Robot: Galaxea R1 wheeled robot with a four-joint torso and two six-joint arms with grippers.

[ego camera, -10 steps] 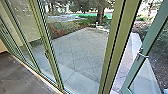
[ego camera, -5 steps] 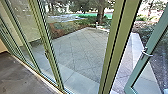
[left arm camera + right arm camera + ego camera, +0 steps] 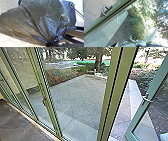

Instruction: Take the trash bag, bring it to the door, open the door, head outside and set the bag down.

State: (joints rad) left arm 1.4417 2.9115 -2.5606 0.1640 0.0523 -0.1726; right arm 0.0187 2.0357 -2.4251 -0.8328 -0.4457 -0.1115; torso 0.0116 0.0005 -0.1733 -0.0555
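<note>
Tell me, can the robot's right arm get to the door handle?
Probably yes: in the right wrist view nothing covers the door handle, and the trash bag shows in the left wrist view, likely out of the way. I can't tell how far off the handle is, though.
</note>
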